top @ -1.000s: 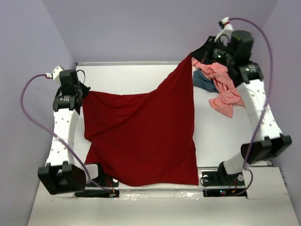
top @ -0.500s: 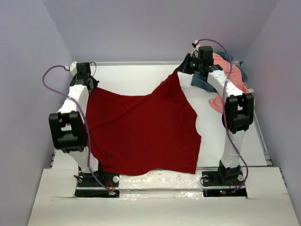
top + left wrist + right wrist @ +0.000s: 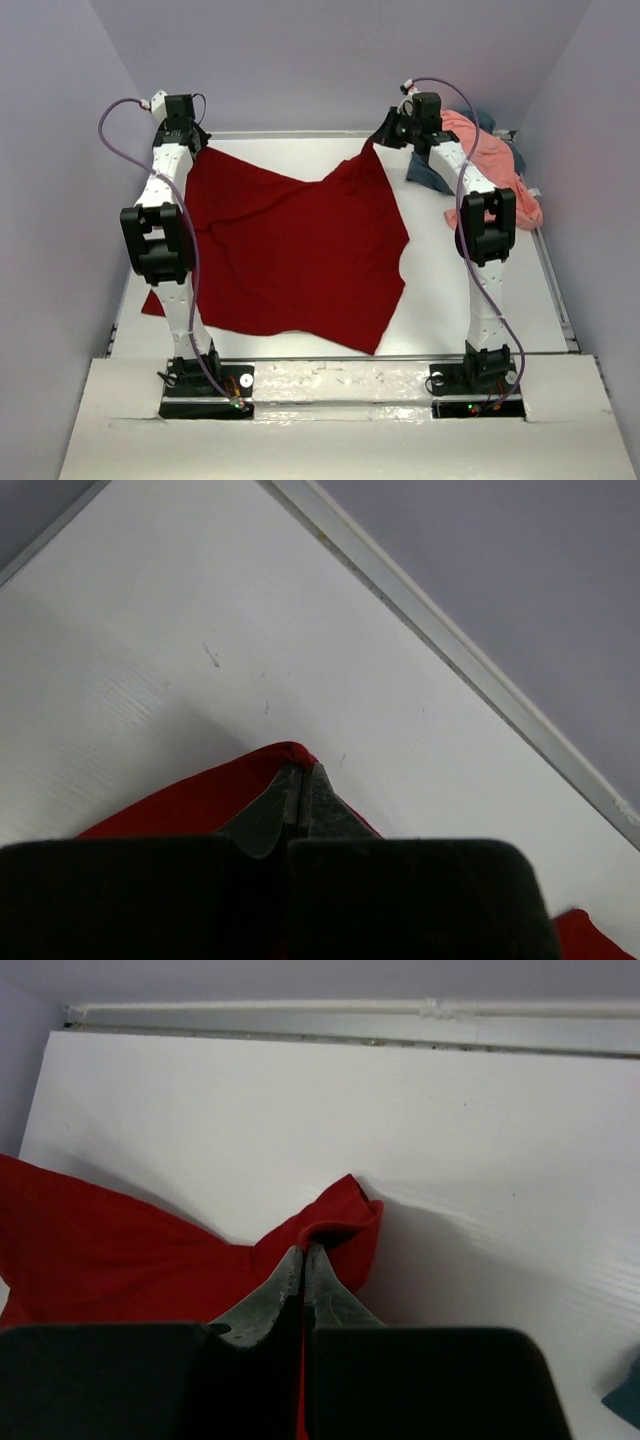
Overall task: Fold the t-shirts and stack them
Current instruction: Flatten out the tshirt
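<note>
We find both tools clamped on the red shirt [image 3: 290, 250]. The left gripper [image 3: 303, 780] pinches its far left corner and the right gripper [image 3: 303, 1258] its far right corner, both close to the back edge of the table [image 3: 440, 300].

The shirt lies spread across the middle, sagging between the two pinches. Its near hem is rumpled, and one corner pokes out beyond the left arm. The pink shirt [image 3: 490, 160] and blue shirt [image 3: 430, 172] lie heaped at far right, just beside the right arm.

Risks noted:
- Each pinch takes only a small tip of cloth, so a hard pull may strip it free.
- The cloth under the left arm may snag and fold crooked.
- A swing of the right arm may drag the heap.
</note>
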Available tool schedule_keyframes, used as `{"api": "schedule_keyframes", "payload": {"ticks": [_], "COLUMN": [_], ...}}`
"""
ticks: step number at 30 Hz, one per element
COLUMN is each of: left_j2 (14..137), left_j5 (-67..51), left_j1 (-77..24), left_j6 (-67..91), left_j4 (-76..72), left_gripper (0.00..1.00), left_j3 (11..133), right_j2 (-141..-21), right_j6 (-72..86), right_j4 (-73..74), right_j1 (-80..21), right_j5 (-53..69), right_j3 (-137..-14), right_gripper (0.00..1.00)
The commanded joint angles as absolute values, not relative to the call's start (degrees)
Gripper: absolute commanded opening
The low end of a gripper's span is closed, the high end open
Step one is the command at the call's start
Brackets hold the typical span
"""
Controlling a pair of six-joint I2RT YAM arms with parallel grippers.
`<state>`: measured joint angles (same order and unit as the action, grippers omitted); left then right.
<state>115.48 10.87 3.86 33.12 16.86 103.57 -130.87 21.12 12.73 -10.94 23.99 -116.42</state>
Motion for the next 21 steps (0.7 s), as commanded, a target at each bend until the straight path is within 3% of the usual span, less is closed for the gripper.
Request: {"api": "schedule_keyframes", "payload": {"ticks": [1, 7, 21], "left_j2": [118.3, 121.5, 131.2], "left_j5": [12.4, 9.9, 5.9], "left_j1": [5.1, 6.5, 7.7], "left_j6": [31.3, 30.9, 30.6], "left_j4": [19.9, 19.9, 20.9], "left_gripper": [0.0, 0.0, 0.0], "left_j3": [111.5, 115.0, 123.1], "right_j2": [-133.9, -137.9, -139.7], "right_j6": [19.2, 19.3, 18.4], "right_j4": [13.1, 14.7, 16.3], "right_j1": [-9.9, -8.1, -8.1], "right_j5": [20.8, 20.4, 19.9], "right_j3": [-125.8, -131.8, -130.1], "right_gripper": [0.0, 0.0, 0.0]}}
